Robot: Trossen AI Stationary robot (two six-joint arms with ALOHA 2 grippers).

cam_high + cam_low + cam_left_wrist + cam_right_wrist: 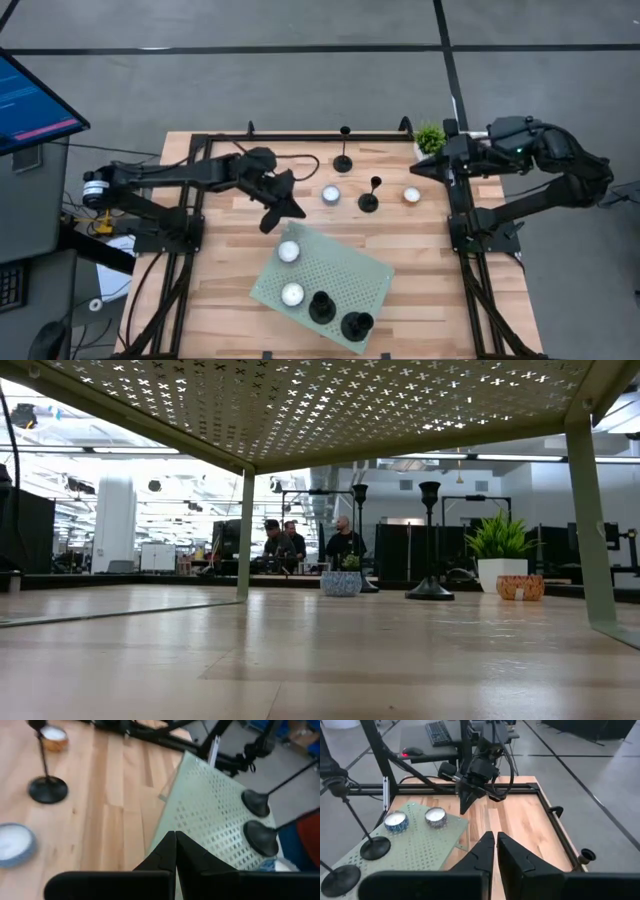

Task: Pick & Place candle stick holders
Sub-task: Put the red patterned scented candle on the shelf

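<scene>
Four black candle stick holders show. One stands on its base at the table's far middle (343, 161). One stands between two tealights (368, 202), and also shows in the left wrist view (47, 789). Two stand on the green perforated tray's near corner (321, 307) (356, 325), and their bases show in the left wrist view (256, 802) (261, 837). My left gripper (285, 206) (175, 845) is shut and empty, over the table just beyond the tray's far corner. My right gripper (424, 169) (495, 845) is shut and empty at the far right.
The green tray (340, 262) stands on legs at the near middle and carries two white tealights (289, 251) (292, 294). Two more tealights (331, 194) (411, 195) sit on the wood. A small potted plant (430, 137) stands at the far right. People show in the room behind the table (343, 543).
</scene>
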